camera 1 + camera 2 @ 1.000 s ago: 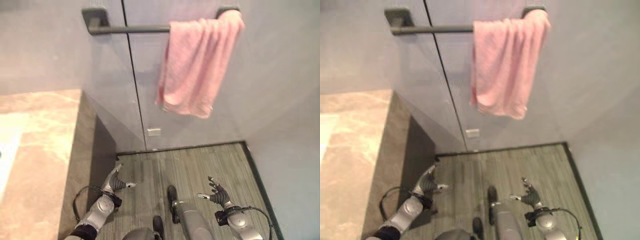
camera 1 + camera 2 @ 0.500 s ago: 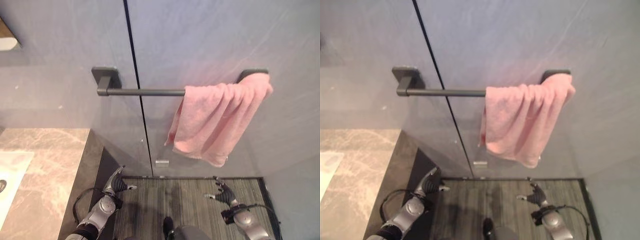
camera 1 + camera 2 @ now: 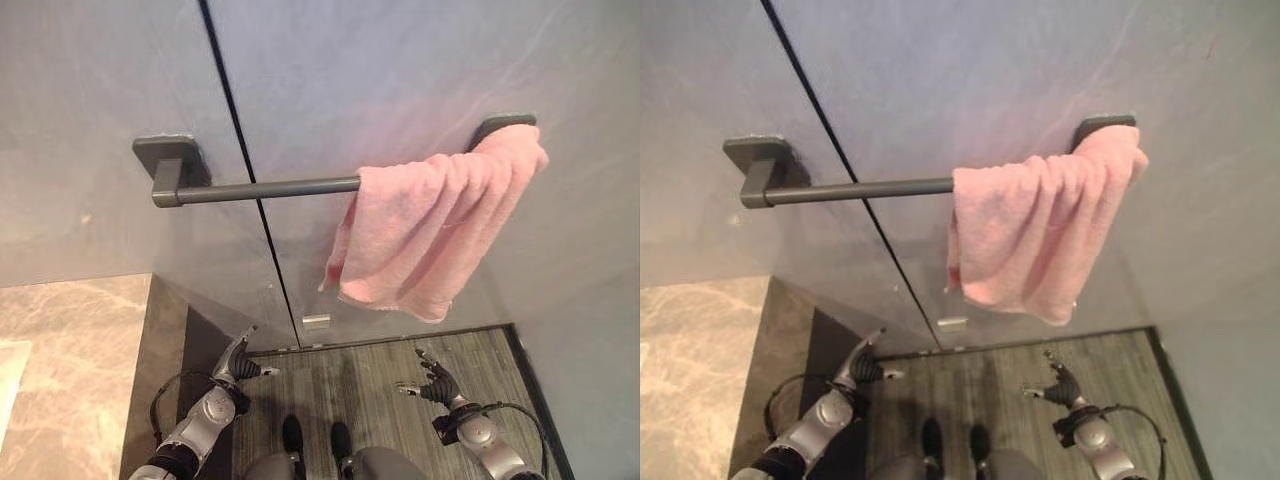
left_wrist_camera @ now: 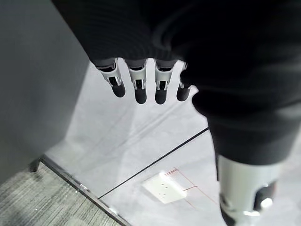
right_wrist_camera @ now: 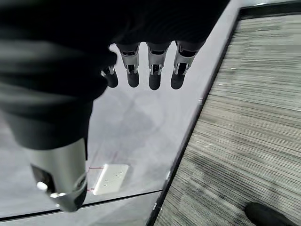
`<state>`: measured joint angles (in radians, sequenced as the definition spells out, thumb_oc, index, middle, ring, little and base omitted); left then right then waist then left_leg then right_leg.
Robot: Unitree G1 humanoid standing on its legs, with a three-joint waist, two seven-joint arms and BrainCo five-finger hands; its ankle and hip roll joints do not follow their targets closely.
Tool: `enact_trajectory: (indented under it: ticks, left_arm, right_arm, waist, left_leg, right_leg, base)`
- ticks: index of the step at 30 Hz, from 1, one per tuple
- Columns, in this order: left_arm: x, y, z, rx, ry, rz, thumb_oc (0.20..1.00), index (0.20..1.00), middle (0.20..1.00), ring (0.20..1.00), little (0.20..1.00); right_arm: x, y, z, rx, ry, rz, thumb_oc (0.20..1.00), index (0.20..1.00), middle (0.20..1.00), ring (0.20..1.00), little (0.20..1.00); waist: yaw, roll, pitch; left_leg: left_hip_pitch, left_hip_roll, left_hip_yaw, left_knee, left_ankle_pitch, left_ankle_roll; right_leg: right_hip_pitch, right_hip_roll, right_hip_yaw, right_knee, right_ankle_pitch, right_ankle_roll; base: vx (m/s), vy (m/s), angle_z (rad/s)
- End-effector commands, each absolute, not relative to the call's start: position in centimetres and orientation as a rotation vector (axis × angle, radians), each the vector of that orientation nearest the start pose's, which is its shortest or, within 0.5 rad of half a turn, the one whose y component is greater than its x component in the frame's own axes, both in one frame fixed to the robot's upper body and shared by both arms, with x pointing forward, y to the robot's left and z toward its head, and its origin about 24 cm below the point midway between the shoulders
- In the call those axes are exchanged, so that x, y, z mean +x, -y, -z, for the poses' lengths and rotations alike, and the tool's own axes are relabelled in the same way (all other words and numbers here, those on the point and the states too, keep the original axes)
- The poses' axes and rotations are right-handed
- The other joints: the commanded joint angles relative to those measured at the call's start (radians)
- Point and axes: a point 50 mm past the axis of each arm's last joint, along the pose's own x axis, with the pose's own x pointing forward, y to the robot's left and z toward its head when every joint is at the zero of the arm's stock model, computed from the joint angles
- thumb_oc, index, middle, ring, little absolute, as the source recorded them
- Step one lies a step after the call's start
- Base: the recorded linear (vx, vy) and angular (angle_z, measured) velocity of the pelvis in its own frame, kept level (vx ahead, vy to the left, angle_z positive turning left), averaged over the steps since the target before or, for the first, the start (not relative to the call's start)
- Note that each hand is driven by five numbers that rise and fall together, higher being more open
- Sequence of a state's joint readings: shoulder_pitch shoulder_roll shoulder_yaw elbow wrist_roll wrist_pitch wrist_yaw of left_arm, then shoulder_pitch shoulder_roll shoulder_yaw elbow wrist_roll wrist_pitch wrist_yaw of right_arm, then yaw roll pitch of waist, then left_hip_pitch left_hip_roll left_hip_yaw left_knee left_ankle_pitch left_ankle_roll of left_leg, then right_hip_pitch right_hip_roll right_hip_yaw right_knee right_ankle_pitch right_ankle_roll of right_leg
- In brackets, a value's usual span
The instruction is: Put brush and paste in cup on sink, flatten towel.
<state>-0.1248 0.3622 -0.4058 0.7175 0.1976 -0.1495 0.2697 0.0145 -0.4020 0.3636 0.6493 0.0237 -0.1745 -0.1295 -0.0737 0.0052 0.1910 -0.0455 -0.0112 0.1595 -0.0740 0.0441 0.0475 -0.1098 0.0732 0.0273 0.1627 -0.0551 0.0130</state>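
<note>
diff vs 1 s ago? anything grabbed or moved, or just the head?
Not just the head: both hands moved too, and the view tilted up, so the whole picture shifted. Nothing grabbed or released. The pink towel stays bunched at the right end of the rail. The left robot hand and right robot hand stay low and open, holding nothing.

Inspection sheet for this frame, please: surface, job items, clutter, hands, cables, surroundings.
Surface: marble counter at lower left, bare where it shows.
Job's things: pink towel hangs bunched at the right end of the dark rail, not spread flat; brush, paste and cup: nothing seen.
Clutter: nothing seen.
Hands: left hand and right hand low over the floor, fingers relaxed, holding nothing.
Cables: nothing seen beyond the robot's own.
Surroundings: grey wall panels, small white plate near the wall's foot, grey striped floor.
</note>
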Motion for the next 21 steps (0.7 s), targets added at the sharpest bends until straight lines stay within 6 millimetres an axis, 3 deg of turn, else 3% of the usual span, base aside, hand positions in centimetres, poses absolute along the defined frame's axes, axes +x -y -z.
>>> enact_trajectory:
  ticks: [1, 3, 4, 6, 7, 8, 9, 11, 12, 15, 21]
  left_arm:
    - [23.6, -20.5, 5.7, 0.745, -0.312, 0.082, 1.000, 1.000, 1.000, 1.000, 1.000]
    - [23.6, -20.7, 5.7, 0.748, -0.314, 0.077, 1.000, 1.000, 1.000, 1.000, 1.000]
    - [23.2, -21.0, 5.8, 0.745, -0.324, 0.069, 1.000, 1.000, 1.000, 1.000, 1.000]
    - [23.0, -21.2, 5.9, 0.734, -0.326, 0.061, 1.000, 1.000, 1.000, 1.000, 1.000]
    - [23.0, -21.2, 5.9, 0.734, -0.326, 0.061, 1.000, 1.000, 1.000, 1.000, 1.000]
    - [22.9, -21.2, 5.9, 0.722, -0.328, 0.056, 1.000, 1.000, 1.000, 1.000, 1.000]
    - [22.8, -21.2, 6.0, 0.720, -0.329, 0.056, 1.000, 1.000, 1.000, 1.000, 1.000]
    - [22.8, -21.2, 5.9, 0.724, -0.326, 0.058, 1.000, 1.000, 1.000, 1.000, 1.000]
    - [22.5, -21.5, 6.0, 0.743, -0.333, 0.063, 1.000, 1.000, 1.000, 1.000, 1.000]
    - [22.3, -21.5, 6.1, 0.746, -0.335, 0.069, 1.000, 1.000, 1.000, 1.000, 1.000]
    - [21.9, -21.6, 5.7, 0.676, -0.330, 0.043, 1.000, 1.000, 1.000, 1.000, 1.000]
  right_arm:
    - [20.6, 20.7, 6.9, -0.475, -0.418, -0.117, 1.000, 1.000, 1.000, 1.000, 1.000]
    - [20.7, 20.6, 6.9, -0.476, -0.414, -0.119, 1.000, 1.000, 1.000, 1.000, 1.000]
    - [20.7, 20.4, 6.9, -0.487, -0.415, -0.122, 1.000, 1.000, 1.000, 1.000, 1.000]
    - [20.7, 20.2, 6.9, -0.495, -0.412, -0.139, 1.000, 1.000, 1.000, 1.000, 1.000]
    - [20.7, 20.2, 7.0, -0.495, -0.413, -0.139, 1.000, 1.000, 1.000, 1.000, 1.000]
    - [20.9, 19.9, 6.7, -0.510, -0.398, -0.156, 1.000, 1.000, 1.000, 1.000, 1.000]
    - [21.0, 20.0, 6.5, -0.519, -0.389, -0.157, 1.000, 1.000, 1.000, 1.000, 1.000]
    - [21.1, 20.0, 6.4, -0.517, -0.382, -0.159, 1.000, 1.000, 1.000, 1.000, 1.000]
    - [21.0, 20.4, 6.4, -0.513, -0.389, -0.145, 1.000, 1.000, 1.000, 1.000, 1.000]
    - [20.7, 21.0, 6.4, -0.510, -0.395, -0.129, 1.000, 1.000, 1.000, 1.000, 1.000]
    - [20.2, 23.0, 6.2, -0.433, -0.413, -0.013, 1.000, 1.000, 1.000, 1.000, 1.000]
  waist:
    - [0.018, -0.019, -0.002]
    - [0.022, -0.021, 0.001]
    - [0.042, -0.020, 0.001]
    - [0.047, -0.016, 0.000]
    - [0.046, -0.016, 0.001]
    - [0.048, -0.020, -0.001]
    - [0.046, -0.030, -0.003]
    - [0.047, -0.041, -0.010]
    - [0.060, -0.058, -0.028]
    - [0.057, -0.058, -0.038]
    - [0.056, -0.043, -0.079]
  left_leg:
    - [0.025, -0.006, -0.018, 0.077, -0.064, -0.048]
    - [0.023, -0.007, -0.013, 0.084, -0.069, -0.046]
    - [0.019, 0.012, 0.031, 0.097, -0.082, -0.053]
    - [0.020, 0.037, 0.032, 0.105, -0.086, -0.070]
    - [0.020, 0.037, 0.031, 0.106, -0.087, -0.070]
    - [0.031, 0.062, 0.019, 0.125, -0.098, -0.083]
    - [0.035, 0.066, 0.012, 0.136, -0.104, -0.086]
    - [0.038, 0.068, 0.008, 0.140, -0.108, -0.091]
    - [0.046, 0.078, 0.014, 0.151, -0.116, -0.104]
    - [0.050, 0.098, -0.010, 0.141, -0.093, -0.122]
    - [0.094, 0.154, -0.037, 0.049, -0.021, -0.164]
  right_leg:
    - [-0.085, -0.078, -0.006, 0.109, 0.067, 0.118]
    - [-0.088, -0.089, -0.012, 0.105, 0.068, 0.119]
    - [-0.087, -0.184, -0.091, 0.044, 0.108, 0.131]
    - [-0.092, -0.254, -0.096, -0.010, 0.167, 0.143]
    - [-0.090, -0.254, -0.097, -0.013, 0.169, 0.143]
    - [-0.090, -0.312, -0.083, -0.041, 0.220, 0.158]
    - [-0.080, -0.320, -0.069, -0.049, 0.237, 0.166]
    - [-0.065, -0.310, -0.057, -0.067, 0.229, 0.171]
    - [-0.033, -0.308, -0.084, -0.108, 0.206, 0.178]
    - [-0.008, -0.274, -0.075, -0.138, 0.187, 0.170]
    - [0.056, -0.226, -0.132, -0.193, 0.164, 0.150]
  base:
    - [-0.04, 0.068, -0.38]
    - [-0.03, -0.011, -0.07]
    - [-0.02, -0.119, -0.07]
    - [0.02, -0.138, -0.73]
    - [0.08, -0.175, -0.74]
    - [0.07, -0.191, -0.14]
    - [0.09, -0.265, 0.03]
    - [0.05, -0.186, 0.28]
    - [0.06, -0.229, 0.46]
    - [0.06, -0.193, 0.21]
    - [0.07, -0.185, 0.13]
